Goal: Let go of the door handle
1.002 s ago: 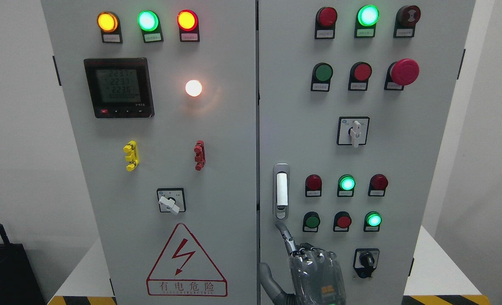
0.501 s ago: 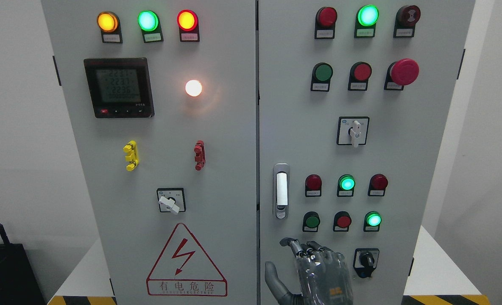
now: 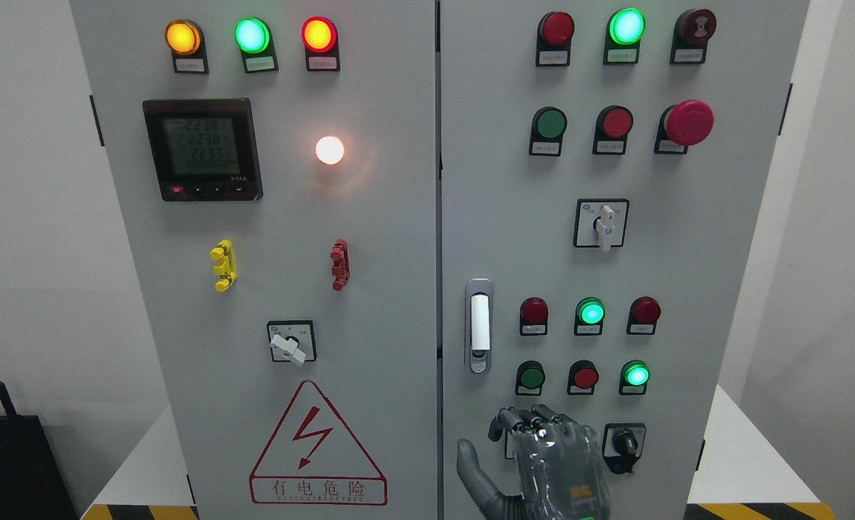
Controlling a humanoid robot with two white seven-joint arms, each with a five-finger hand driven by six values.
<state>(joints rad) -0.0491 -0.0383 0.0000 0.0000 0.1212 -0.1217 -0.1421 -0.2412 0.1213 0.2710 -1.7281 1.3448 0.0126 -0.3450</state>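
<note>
The right hand (image 3: pixel 543 462) is below the door handle (image 3: pixel 479 326) and apart from it, fingers curled and holding nothing. The handle lies flat on the closed right door (image 3: pixel 687 274). The release looks done; only withdrawing remains.

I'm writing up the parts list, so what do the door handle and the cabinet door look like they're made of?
Door handle: seemingly metal, a shiny silver frame that glints, with a white insert, perhaps plastic. Cabinet door: probably painted sheet metal, flat matte light grey with soft reflections of the lamps.
</note>
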